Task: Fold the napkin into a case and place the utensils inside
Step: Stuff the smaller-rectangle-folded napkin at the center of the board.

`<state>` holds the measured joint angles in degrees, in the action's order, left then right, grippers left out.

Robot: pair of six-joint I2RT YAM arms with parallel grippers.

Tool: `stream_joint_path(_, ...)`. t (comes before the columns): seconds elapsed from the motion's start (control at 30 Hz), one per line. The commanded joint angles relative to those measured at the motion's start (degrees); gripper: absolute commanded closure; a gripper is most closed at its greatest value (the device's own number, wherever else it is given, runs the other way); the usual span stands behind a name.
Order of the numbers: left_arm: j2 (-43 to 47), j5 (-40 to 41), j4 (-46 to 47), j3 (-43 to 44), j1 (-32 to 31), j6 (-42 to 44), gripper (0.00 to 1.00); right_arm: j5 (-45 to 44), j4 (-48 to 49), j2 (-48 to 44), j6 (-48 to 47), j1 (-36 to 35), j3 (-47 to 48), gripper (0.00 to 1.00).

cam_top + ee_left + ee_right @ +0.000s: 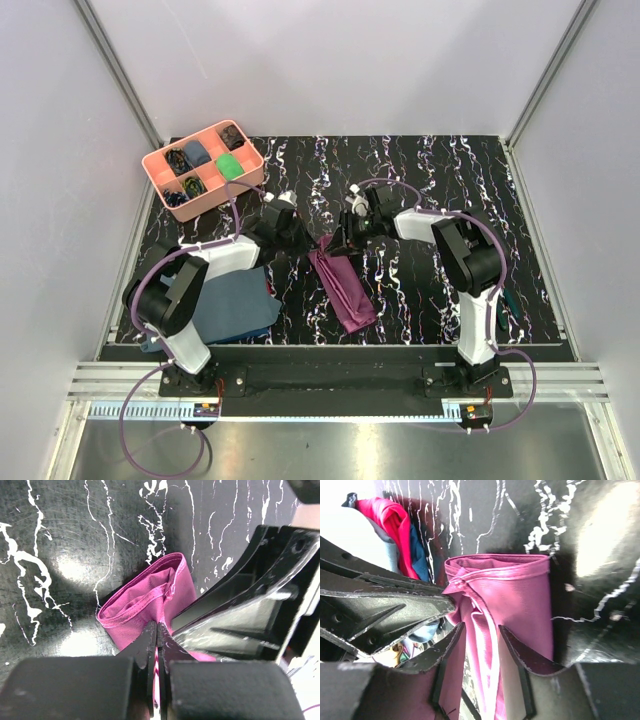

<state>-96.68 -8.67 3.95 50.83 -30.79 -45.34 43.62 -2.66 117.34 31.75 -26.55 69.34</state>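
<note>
The plum-purple napkin (346,287) lies folded into a narrow oblong case on the black marbled table, its far end lifted and gaping (142,600) (515,592). My left gripper (318,243) (157,626) is shut on the left edge of that opening. My right gripper (344,238) (481,628) stands open at the same end, astride a loose fold of cloth without pinching it. The two grippers nearly touch; the right one's fingers (240,615) crowd the left wrist view. A speck of golden-orange and green (399,652), perhaps the utensils, shows beneath the left fingers (385,611).
A slate-blue cloth (235,305) lies under the left arm, with a small red cloth (390,520) at its edge. A pink compartment tray (160,180) of small items sits at the table's far left corner. Side walls fence the table.
</note>
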Motion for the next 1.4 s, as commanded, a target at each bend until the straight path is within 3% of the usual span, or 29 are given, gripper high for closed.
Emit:
stream_joint_path(0.0,2.6,-0.6,1.8,-0.6,-0.1,1.0,1.00,-0.4,-2.3,-2.5,-2.6,0.5,3.2,0.58)
stream_joint_path(0.53,2.0,-0.9,1.9,0.7,-0.2,0.5,1.00,-0.5,-2.6,5.4,-4.6,0.4,9.4,0.59)
stream_joint_path(0.73,1.2,-0.9,1.9,1.6,-0.4,0.3,1.00,-4.1,-2.8,5.1,-5.1,-0.3,9.1,0.62)
stream_joint_path(0.87,0.5,-0.2,1.5,1.6,-0.4,-0.4,1.00,-8.9,-3.6,3.4,-5.3,-1.7,7.7,0.56)
stream_joint_path(1.0,0.0,-0.4,2.0,1.5,-0.6,-1.1,1.00,-12.5,-3.4,3.8,-3.4,-3.2,7.6,0.57)
stream_joint_path(1.1,-0.2,-0.4,2.4,1.5,-0.6,-1.1,1.00,-14.4,-2.8,4.1,-2.8,-3.8,7.0,0.64)
stream_joint_path(1.2,-0.3,-0.6,2.6,1.6,-0.7,-1.1,1.00,-13.3,-0.1,4.4,-1.7,-3.8,6.0,0.83)
stream_joint_path(1.37,-0.3,0.0,2.1,1.7,-0.6,-0.6,1.00,-11.6,1.4,3.4,-2.0,-3.8,5.9,0.96)
